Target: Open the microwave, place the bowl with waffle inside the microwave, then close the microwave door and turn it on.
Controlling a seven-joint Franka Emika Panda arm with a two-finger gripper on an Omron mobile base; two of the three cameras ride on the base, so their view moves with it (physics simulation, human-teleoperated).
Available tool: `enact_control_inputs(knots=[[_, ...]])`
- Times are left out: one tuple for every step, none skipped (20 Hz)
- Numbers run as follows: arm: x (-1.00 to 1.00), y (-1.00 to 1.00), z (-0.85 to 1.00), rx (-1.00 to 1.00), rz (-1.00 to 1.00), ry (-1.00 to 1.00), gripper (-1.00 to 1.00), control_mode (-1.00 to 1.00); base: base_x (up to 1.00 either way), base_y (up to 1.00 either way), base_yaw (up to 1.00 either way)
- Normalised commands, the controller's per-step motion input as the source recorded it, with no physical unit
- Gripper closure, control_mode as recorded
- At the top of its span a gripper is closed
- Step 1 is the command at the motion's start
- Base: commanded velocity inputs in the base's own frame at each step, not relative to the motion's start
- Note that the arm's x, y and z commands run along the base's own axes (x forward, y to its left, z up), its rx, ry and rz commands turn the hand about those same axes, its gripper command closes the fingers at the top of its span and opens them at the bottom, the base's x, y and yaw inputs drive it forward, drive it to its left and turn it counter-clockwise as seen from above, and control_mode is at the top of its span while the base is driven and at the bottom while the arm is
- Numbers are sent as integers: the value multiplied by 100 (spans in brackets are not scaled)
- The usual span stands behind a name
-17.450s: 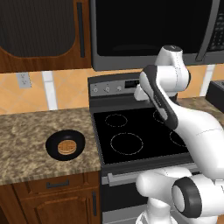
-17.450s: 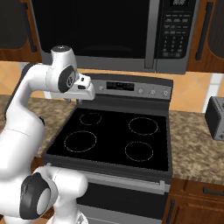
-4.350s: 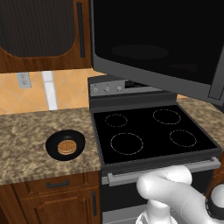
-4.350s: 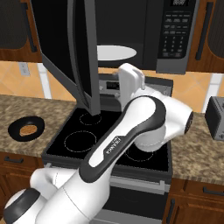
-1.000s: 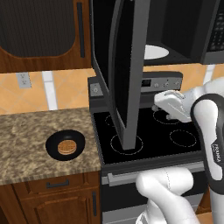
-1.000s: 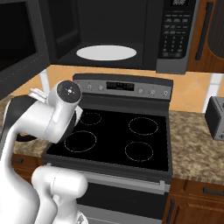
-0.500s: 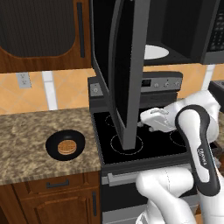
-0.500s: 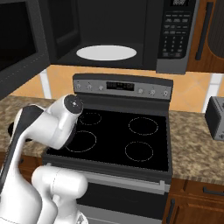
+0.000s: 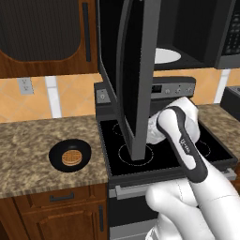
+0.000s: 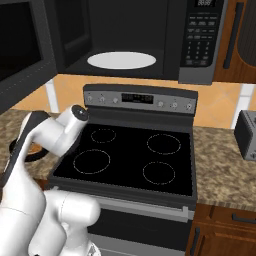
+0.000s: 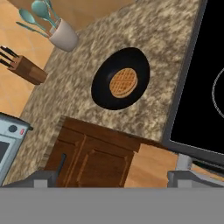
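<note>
While microwave door (image 9: 136,70) hides hand | bowl (image 11: 121,84), waffle (image 11: 123,82) visible

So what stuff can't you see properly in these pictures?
- Bowl, right base view: mostly hidden behind the white arm.
- Stove, left base view: its back rings are covered by the open microwave door and the arm.
- Toaster, right base view: cut off by the picture's right edge.

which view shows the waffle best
The hand view: the waffle sits unobstructed, grid pattern clear, in the bowl. The left base view shows it smaller on the counter; in the right base view the arm hides nearly all of it.
</note>
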Motion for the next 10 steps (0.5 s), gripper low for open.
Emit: enact_control_inputs(knots=[[53, 31, -44, 0, 11, 4, -100, -100, 0, 0, 0], [54, 28, -46, 0, 12, 5, -100, -100, 0, 0, 0], [55, 29, -48, 0, 12, 5, -100, -100, 0, 0, 0], [57, 31, -49, 0, 11, 5, -100, -100, 0, 0, 0], [56, 45, -46, 0, 9, 4, -100, -100, 0, 0, 0], [56, 47, -44, 0, 7, 4, -100, -100, 0, 0, 0], [45, 44, -44, 0, 5, 2, -100, -100, 0, 0, 0], [39, 43, -41, 0, 1, 2, -100, -100, 0, 0, 0], [34, 42, -41, 0, 0, 2, -100, -100, 0, 0, 0], [34, 43, -37, 0, 0, 2, -100, -100, 0, 0, 0]])
